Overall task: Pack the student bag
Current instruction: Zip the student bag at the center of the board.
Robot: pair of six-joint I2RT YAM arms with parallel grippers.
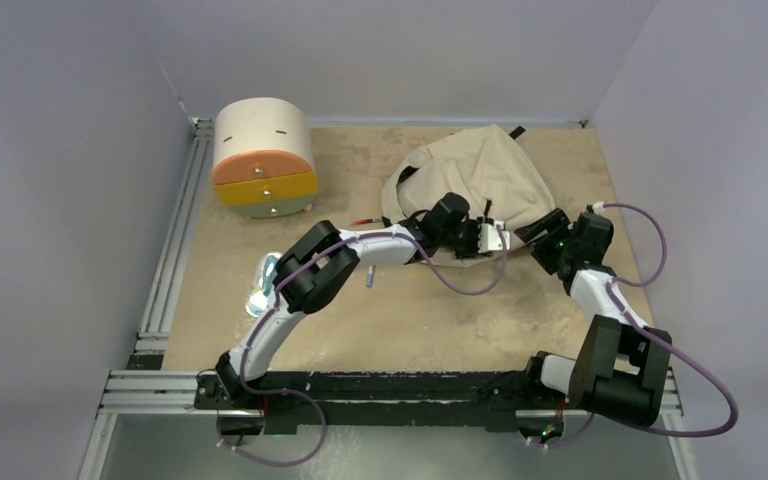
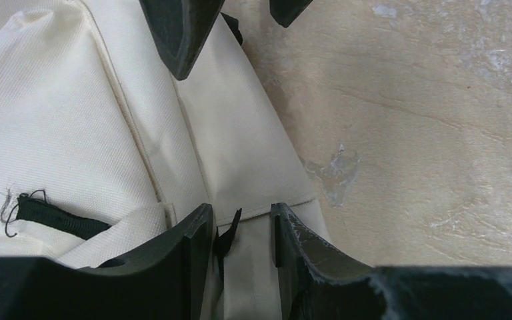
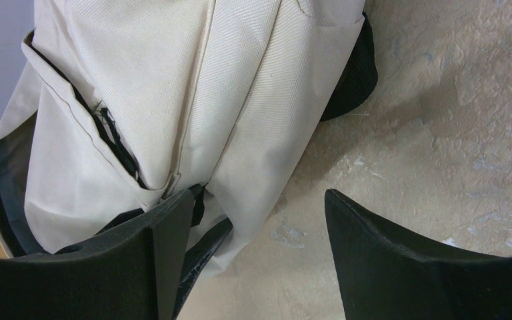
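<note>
Two grippers face to face at the near edge of the student bag [image 1: 480, 170]. Bag slumped on the table [image 1: 410, 310] toward one o'clock in the top view, cream fabric, a black strap [image 1: 516, 131] showing at its far end.

Left gripper [image 2: 240, 217] extended from nine o'clock, fingers partly apart, straddling a fold of cream fabric and a short black tab [image 2: 228, 233] at the bag's corner. Fabric fills the gap, yet impossible to tell whether truly pinched or only flanked.

Right gripper [image 3: 260, 200] set at four o'clock of the bag, jaws spread wide and gripping nothing. One finger [image 3: 167, 247] over the bag's lower edge, the other over bare table. Black zipper line [image 3: 117, 143] plain in the right wrist view.

Cream drawer box [image 1: 263, 160] with orange and yellow fronts at eleven o'clock, well apart from the bag. Small shiny item [image 1: 260, 285] beside the left arm at nine o'clock, too blurred to name.
</note>
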